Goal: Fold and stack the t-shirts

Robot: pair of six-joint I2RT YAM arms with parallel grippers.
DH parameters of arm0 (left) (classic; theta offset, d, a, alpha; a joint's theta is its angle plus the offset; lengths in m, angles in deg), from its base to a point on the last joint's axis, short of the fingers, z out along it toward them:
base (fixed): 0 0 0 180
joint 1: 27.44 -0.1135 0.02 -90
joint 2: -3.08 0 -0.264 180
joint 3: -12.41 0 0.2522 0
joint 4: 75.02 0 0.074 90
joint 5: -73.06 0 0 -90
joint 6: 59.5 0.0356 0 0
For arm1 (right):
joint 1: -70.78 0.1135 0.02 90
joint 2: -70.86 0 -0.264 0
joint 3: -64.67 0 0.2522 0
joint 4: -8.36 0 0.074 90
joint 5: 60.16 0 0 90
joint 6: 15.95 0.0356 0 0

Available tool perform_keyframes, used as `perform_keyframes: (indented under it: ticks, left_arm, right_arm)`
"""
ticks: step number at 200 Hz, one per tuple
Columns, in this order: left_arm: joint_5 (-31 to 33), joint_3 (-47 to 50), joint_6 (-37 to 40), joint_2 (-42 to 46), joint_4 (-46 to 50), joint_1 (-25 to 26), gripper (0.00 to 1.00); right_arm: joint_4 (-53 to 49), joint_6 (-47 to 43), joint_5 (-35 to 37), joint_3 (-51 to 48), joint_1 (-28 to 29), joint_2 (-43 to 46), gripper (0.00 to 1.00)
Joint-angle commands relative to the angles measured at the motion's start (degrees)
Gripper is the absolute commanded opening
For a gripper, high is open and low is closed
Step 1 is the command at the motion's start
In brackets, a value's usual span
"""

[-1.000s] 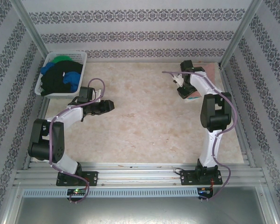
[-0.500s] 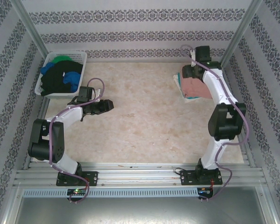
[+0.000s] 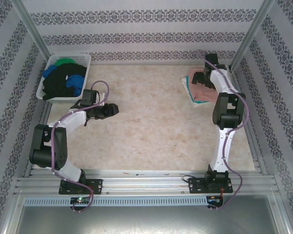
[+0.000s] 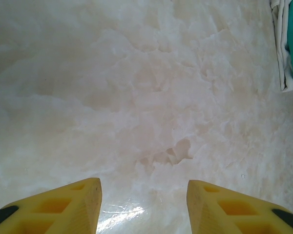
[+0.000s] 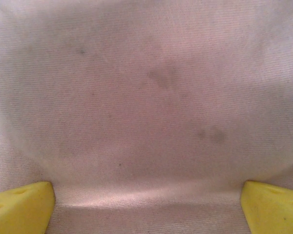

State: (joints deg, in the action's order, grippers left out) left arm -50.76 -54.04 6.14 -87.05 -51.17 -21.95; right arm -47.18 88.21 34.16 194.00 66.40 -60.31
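Salmon-pink t-shirt close beneath right hand, jaws spread wide.

Top view overlooks the table; wrist views face down, close above it and the salmon-pink t-shirt.

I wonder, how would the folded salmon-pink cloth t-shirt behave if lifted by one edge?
The salmon-pink cloth t-shirt is probably floppy: its surface creases softly, so the fold would likely sag open. Its thin weave suggests it is light.

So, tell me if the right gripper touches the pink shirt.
Cannot tell. Right wrist view: pink shirt close behind the open right gripper; no plain contact or gap.
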Motion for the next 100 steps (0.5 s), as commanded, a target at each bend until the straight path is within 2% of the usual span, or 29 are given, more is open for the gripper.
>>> perform_keyframes:
  ticks: [1,34,71,90,95,100]
  left_arm:
    - [0.58,-2.31,1.77,-0.22,1.99,-0.93,0.50]
    - [1.17,-2.35,1.83,0.60,1.95,-0.95,0.51]
    - [4.89,-2.17,2.68,4.14,3.35,-1.20,0.61]
    - [9.29,-0.10,2.65,8.34,3.01,-1.54,0.73]
    - [10.95,0.77,2.49,9.70,2.76,-1.70,0.79]
    - [12.84,1.71,2.36,11.18,2.56,-1.80,0.90]
  right_arm:
    - [-1.36,-1.90,-1.85,0.87,-0.47,4.41,0.98]
    - [0.73,-3.25,-5.72,-4.64,0.19,10.48,0.98]
    - [7.13,-4.16,-0.21,-20.72,4.28,23.60,0.98]
    - [12.40,-4.04,3.85,-32.59,7.52,32.92,0.98]
    - [13.83,-4.07,5.16,-35.73,8.58,35.45,0.98]
    - [15.34,-4.13,6.37,-39.06,9.67,38.28,0.98]
